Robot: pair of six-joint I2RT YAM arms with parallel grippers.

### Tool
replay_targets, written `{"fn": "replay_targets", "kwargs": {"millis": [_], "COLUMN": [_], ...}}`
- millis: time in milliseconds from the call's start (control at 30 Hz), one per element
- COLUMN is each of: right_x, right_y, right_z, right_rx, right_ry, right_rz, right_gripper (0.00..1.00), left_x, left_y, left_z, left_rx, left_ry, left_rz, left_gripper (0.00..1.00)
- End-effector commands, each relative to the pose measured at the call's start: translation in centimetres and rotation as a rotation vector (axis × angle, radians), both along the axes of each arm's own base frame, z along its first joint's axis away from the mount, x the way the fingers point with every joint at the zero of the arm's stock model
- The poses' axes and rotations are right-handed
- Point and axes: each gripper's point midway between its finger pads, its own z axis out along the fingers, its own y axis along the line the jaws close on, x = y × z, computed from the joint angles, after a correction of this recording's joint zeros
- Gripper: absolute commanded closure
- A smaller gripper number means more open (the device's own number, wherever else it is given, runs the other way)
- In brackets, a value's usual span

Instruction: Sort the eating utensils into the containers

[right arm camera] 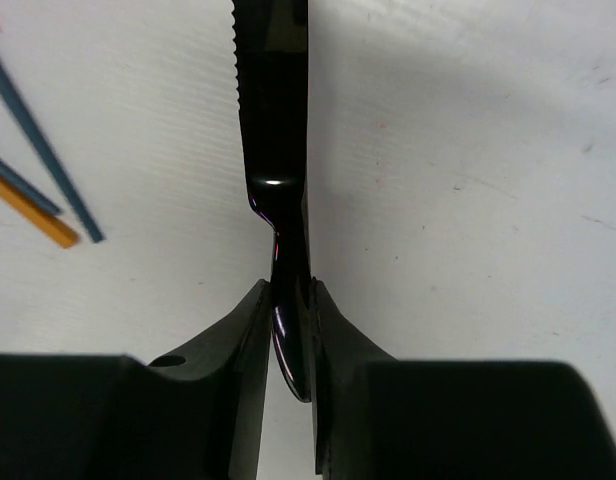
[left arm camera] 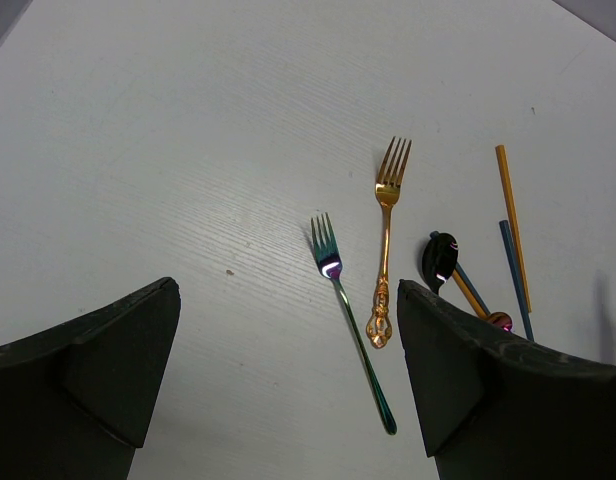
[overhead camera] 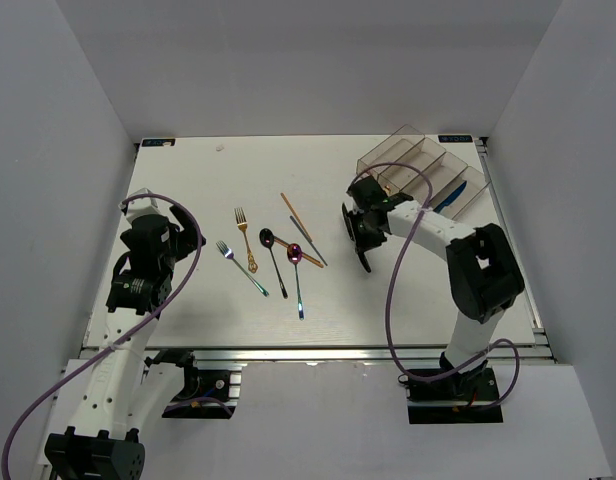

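The right gripper [right arm camera: 286, 300] pinches the slim handle of a black serrated metal knife [right arm camera: 273, 120] just right of the white table's [overhead camera: 188, 170] centre. The row of clear smoky plastic bins [overhead camera: 418, 160] stands at the far right corner. The knife's long axis runs straight out from the jaws, blade tip pointing toward the far edge. The step would go best with a firm pinch, a clean lift, then a turn to match a bin's length, likely the one holding the blue knife [overhead camera: 448, 196]. The left gripper [left arm camera: 286, 295] hangs wide and empty over the left side.
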Motion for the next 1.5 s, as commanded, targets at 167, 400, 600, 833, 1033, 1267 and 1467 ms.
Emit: {"fn": "replay_targets", "kwargs": {"millis": [167,400,600,833,1033,1267,1467], "right_x": [4.0,10.0,14.3,17.3,17.8,16.5,16.3], "right_y": [-1.4,-11.6,-20.8,-26.0,-27.0,-25.5,-25.3], "right_z": [6.3,11.4,11.9,10.2,8.4,8.2,9.2], "right_rx": [0.171,0.291,0.342,0.336,0.322,0.4,0.414], "right_ry": [-0.179,-0.359,-0.406,-0.386,-0.358,-0.358,-0.353], "right_rz": [-0.163,-0.523,-0.798,-0.914,-0.934,-0.926,-0.93], "right_gripper": [1.0,1.0,1.0,1.0,1.0,0.98,0.63], "left_x": [-0.2,-0.2,-0.3,-0.1,0.0,0.0,0.0], "left_y": [0.0,0.0,0.0,-0.1,-0.1,-0.1,-0.1], "left_z": [0.4,0.6,0.5,0.3,0.2,0.0,-0.1], "left_rx": [0.005,0.003,0.004,0.004,0.004,0.005,0.007], "left_ry": [-0.018,-0.022,-0.021,-0.011,-0.006,-0.002,0.003], "left_rz": [-0.003,-0.005,-0.004,-0.01,-0.01,-0.009,-0.007], "left_gripper": [0.02,0.02,0.02,0.02,0.02,0.02,0.02]}}
